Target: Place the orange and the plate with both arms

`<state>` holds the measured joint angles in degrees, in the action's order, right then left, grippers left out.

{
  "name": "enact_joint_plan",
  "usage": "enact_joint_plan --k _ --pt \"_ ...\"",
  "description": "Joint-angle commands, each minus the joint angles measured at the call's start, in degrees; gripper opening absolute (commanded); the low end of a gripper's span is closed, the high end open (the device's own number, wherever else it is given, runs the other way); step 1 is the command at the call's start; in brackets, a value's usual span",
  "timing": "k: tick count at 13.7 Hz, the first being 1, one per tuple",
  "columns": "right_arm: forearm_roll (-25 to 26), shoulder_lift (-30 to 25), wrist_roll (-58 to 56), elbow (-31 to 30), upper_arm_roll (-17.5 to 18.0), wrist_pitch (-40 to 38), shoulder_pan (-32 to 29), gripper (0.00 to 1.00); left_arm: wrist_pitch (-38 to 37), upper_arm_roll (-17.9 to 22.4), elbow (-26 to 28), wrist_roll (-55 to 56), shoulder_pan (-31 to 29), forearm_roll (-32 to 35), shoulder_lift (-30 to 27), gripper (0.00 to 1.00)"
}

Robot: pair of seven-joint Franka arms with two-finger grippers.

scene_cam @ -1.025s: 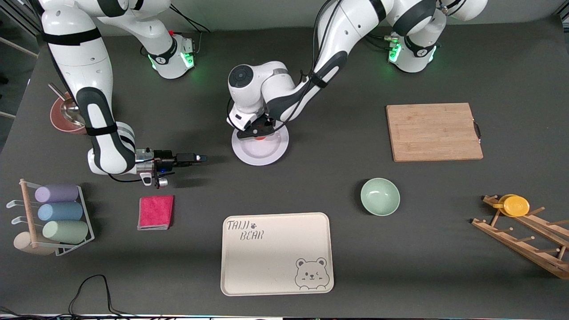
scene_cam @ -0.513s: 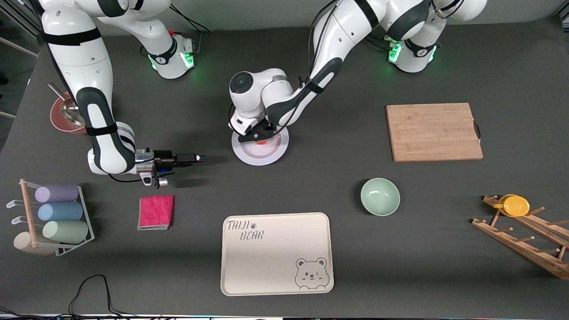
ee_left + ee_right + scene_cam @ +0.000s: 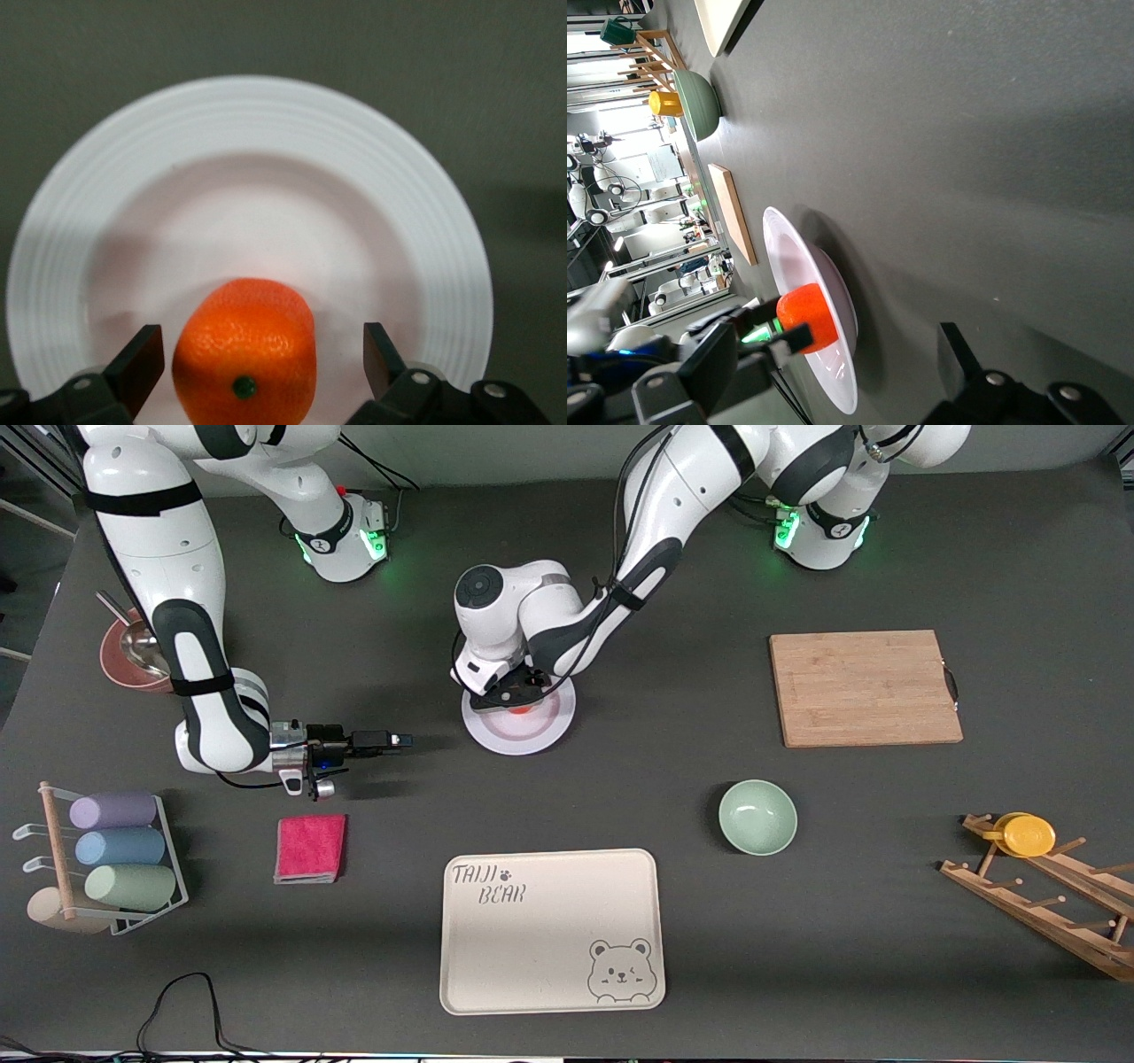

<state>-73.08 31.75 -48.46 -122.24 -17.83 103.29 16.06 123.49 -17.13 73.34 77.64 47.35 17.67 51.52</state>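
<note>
On the plate (image 3: 523, 722), near the middle of the counter (image 3: 673, 797), sits the orange (image 3: 245, 351), resting in the shallow well toward the rim that lies farther from the front camera. The left hand (image 3: 259, 365) is down over it, fingers (image 3: 137, 363) spread apart with a clear gap on each side of the fruit, touching neither side. The fruit is small, round, bright orange, with pebbled skin and a dark green stem dot on top. The plate is round, glossy white with a faint lavender cast and fine concentric ridges on its wide rim.

Bare counter rings the plate on every side. The cutting board (image 3: 864, 687) lies well apart from the plate toward the left arm's end; the green bowl (image 3: 757, 817) and the cream bear tray (image 3: 551, 930) lie nearer the front camera than the plate, each with open counter between. The right hand (image 3: 399, 740) waits just beside the plate toward the right arm's end, low over the counter, fingers apart and empty. A pink cloth (image 3: 309, 849) lies nearer the camera than that hand.
</note>
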Motion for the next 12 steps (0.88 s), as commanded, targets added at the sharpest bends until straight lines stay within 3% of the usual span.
enact_joint_plan --k 1,4,8,12 --pt "-1.63 0.16 -1.72 -0.28 -0.27 -0.55 0.11 1.00 -10.07 -1.67 0.57 -2.39 -2.86 -1.22 -8.25 1.00" --pt "-4.42 -1.33 -1.98 -3.34 -0.19 -0.99 1.16 1.00 -19.21 -3.26 2.67 -10.38 -9.71 -9.29 -19.75 1.00" --pt "-7.77 -1.78 -5.33 -6.86 -0.19 -0.90 3.01 1.00 -29.43 -3.26 7.24 -24.26 -23.67 -17.82 -33.38 1.00" --pt "-14.18 -2.22 -10.15 -10.73 -0.27 -0.73 6.86 1.00 -37.50 -3.00 9.36 -39.98 -37.47 -20.82 -40.08 1.00"
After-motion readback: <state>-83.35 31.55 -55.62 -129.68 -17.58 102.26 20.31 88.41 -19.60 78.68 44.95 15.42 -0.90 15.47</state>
